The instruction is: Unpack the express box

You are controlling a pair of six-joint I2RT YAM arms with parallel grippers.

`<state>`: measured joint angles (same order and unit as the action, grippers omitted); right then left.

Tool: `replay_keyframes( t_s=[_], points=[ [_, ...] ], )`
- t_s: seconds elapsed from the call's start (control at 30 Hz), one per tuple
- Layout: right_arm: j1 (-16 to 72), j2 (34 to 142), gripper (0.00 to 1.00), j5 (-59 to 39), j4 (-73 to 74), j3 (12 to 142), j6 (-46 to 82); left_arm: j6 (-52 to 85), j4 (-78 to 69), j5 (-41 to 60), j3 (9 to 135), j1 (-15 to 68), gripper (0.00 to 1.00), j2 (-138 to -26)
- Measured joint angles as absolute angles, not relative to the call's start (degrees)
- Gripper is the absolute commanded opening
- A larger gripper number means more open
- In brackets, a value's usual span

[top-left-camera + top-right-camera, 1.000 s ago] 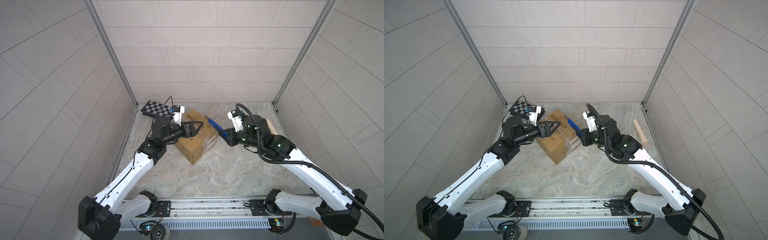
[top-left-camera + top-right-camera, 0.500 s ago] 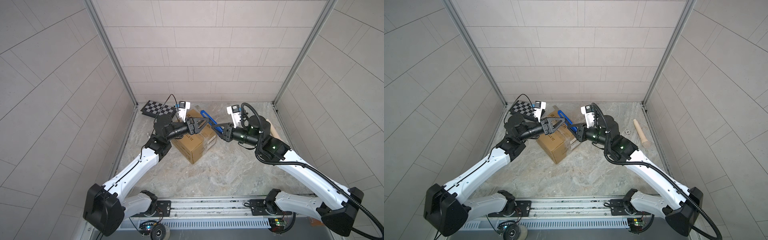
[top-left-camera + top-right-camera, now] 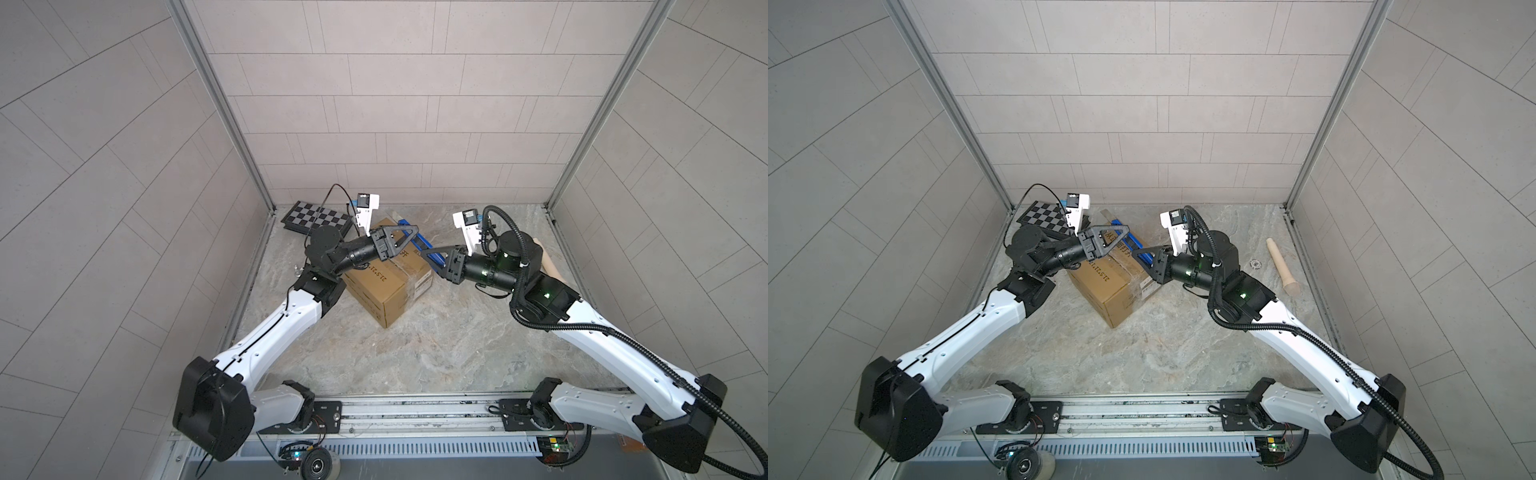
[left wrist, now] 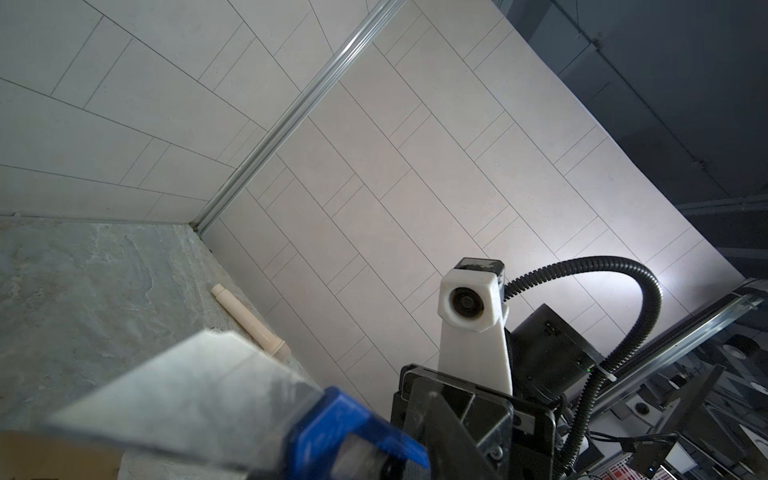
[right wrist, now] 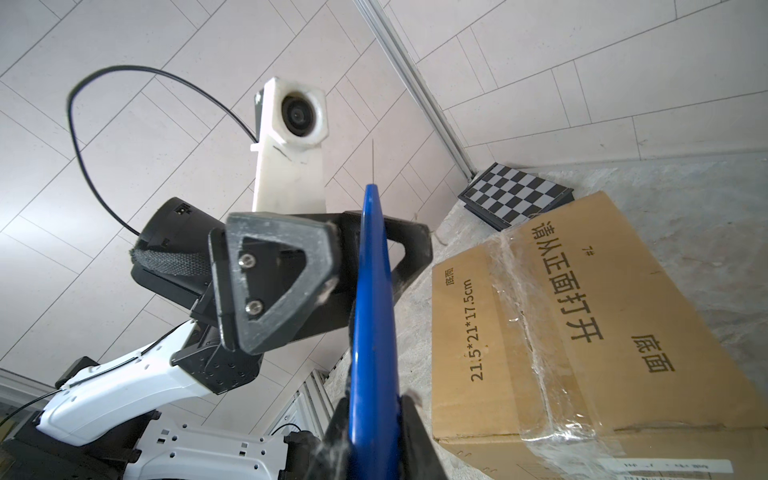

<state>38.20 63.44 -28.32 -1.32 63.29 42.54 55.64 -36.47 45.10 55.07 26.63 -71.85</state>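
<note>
The express box (image 3: 376, 291), a brown cardboard carton with black Chinese print, stands closed, clear tape across its seam, one corner toward us, just left of centre in both top views.

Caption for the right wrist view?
Right hand holds blue cutter inside the open left hand, beside the taped express box.

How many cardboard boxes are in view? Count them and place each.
1. The express box sits on the tabletop, centre-back, taped shut. No second box shows, and nothing here looks big enough to hide one.
</note>
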Motion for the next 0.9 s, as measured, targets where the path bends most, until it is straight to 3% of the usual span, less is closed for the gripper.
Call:
replay_keyframes(
  t_s=[0.2,0.27,0.33,0.4,0.63,0.9],
  points=[
    [38.15,63.44,0.0,-28.56,0.51,62.61,43.33,59.31,-40.66,45.08,55.07,26.37,0.26,-73.43],
    [38.09,63.44,0.0,-29.1,1.5,62.33,43.7,61.36,-41.8,45.04,55.07,26.26,0.16,-73.47],
    [38.09,63.44,0.0,-29.39,2.44,62.33,44.05,62.17,-43.18,45.04,55.07,26.22,0.0,-73.45],
    [38.09,63.42,0.0,-29.52,2.94,62.33,44.47,62.7,-43.88,44.84,55.07,26.22,0.0,-73.45],
    [38.17,62.94,0.31,-28.53,4.67,61.1,46.26,64.53,-45.47,42.54,53.98,26.28,0.0,-72.86],
    [38.13,61.19,0.43,-24.67,7.62,57.14,49.47,67.02,-50.65,39.33,52.31,26.28,0.0,-73.3]
  ],
)
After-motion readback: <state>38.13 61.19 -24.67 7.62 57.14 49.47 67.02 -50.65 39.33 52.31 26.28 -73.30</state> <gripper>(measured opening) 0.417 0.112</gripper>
